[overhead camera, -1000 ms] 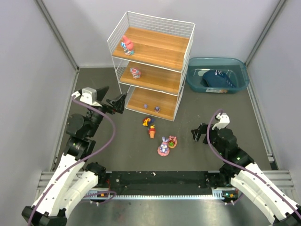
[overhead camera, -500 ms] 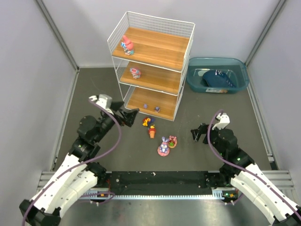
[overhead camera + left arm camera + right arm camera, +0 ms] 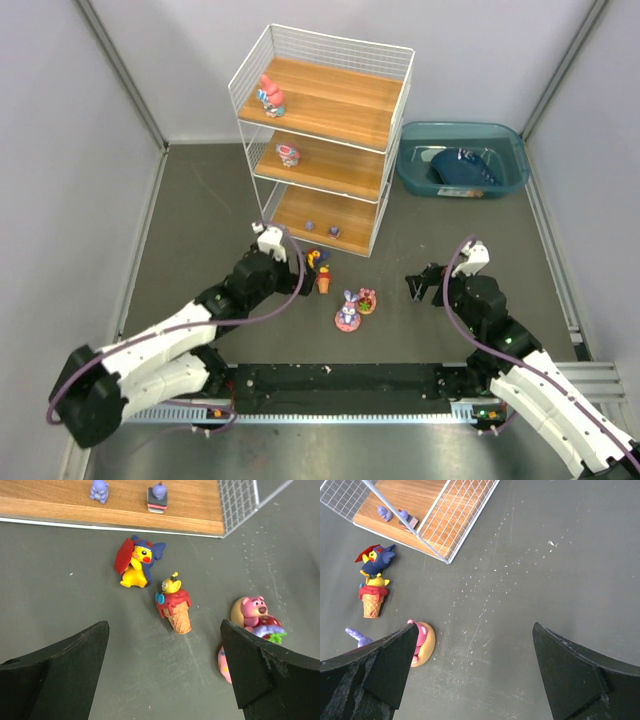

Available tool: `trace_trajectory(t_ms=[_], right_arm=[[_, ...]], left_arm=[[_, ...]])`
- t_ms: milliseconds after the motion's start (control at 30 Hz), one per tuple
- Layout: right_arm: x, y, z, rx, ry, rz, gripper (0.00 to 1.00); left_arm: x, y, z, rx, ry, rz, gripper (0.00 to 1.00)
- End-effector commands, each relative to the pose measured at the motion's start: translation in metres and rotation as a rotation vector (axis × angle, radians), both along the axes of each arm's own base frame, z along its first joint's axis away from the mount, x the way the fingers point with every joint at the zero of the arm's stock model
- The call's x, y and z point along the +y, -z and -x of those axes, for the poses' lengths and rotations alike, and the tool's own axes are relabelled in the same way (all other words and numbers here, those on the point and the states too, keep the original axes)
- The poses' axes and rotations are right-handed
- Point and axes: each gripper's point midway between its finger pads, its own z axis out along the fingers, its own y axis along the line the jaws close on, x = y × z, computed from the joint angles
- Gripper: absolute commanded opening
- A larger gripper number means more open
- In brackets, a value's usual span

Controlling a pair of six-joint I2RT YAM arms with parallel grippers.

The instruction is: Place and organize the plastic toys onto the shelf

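Gaping wide, empty: left pincer (image 3: 164, 626) and right pincer (image 3: 475, 628)
cone toy (image 3: 173, 611) lies on worktop (image 3: 65, 580), tip away from shelf (image 3: 120, 507); pink bear (image 3: 252, 614) partly hidden behind left pincer

Overhead camera looks down; close wrist cameras share the cone toy (image 3: 175, 611).

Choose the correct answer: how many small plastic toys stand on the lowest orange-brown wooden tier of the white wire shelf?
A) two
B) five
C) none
A: the left wrist view shows just two there, a light purple plastic figurine and a darker purple figurine on a striped base, standing apart on the lowest orange-brown wooden tier.
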Motion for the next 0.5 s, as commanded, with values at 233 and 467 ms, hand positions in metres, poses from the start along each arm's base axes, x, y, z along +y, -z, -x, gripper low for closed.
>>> trace_trajectory(t_ms=[233,467], right_arm=[[0.004,-0.010,-0.002,-0.045,-0.016,-0.017,0.99],[0.005,-0.010,-0.002,-0.046,-0.018,-0.018,0.99]], left_arm=[[-0.024,-0.010,-0.027,0.215,-0.125,-0.071,0.96],[-0.031,0.022,-0.004,0.313,-0.144,-0.145,0.86]])
